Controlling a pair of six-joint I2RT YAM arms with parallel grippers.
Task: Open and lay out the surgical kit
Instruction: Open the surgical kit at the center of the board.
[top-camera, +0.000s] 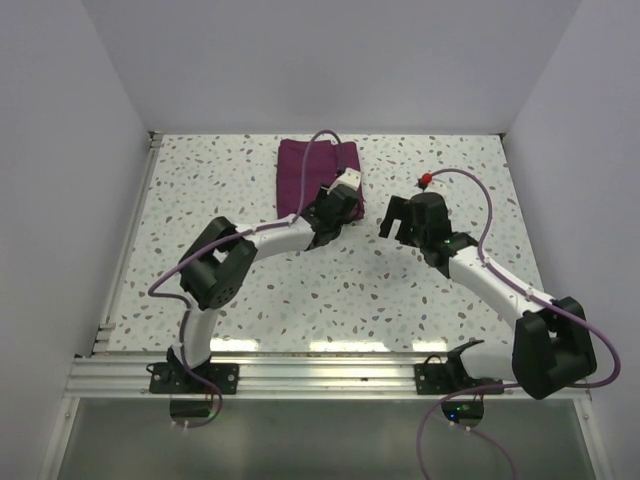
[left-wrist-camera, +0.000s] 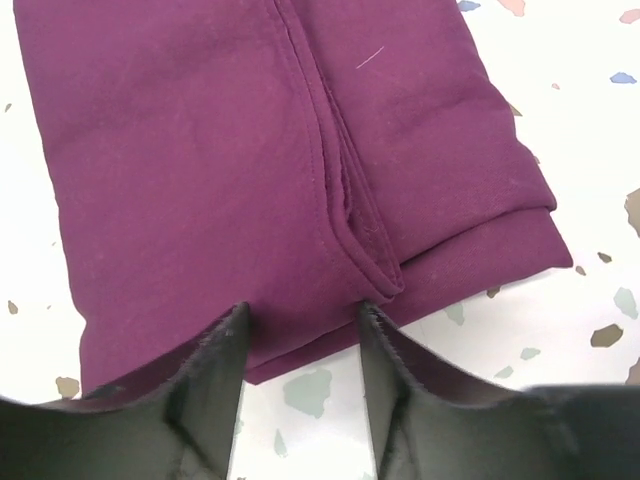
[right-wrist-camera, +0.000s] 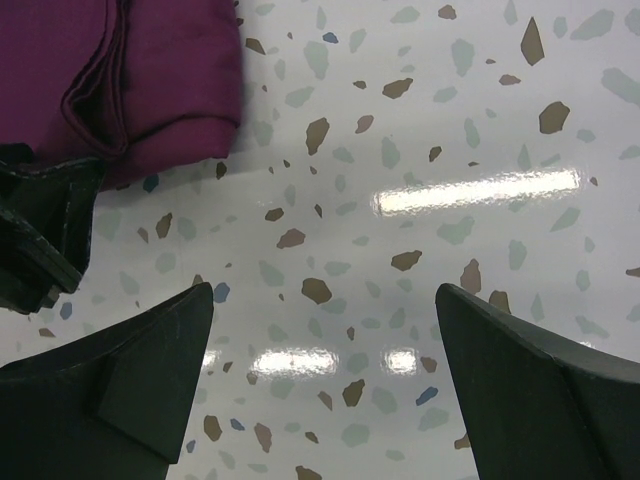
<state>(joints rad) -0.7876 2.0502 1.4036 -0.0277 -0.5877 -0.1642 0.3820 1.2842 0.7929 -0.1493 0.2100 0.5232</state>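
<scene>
Nothing is unwrapped yet: the purple cloth bundle (left-wrist-camera: 250, 150) lies folded shut at the far middle of the counter (top-camera: 400, 295), the left end effector (left-wrist-camera: 302, 310) parted at its near edge, the right end effector (right-wrist-camera: 322, 290) spread wide just beside it.
</scene>
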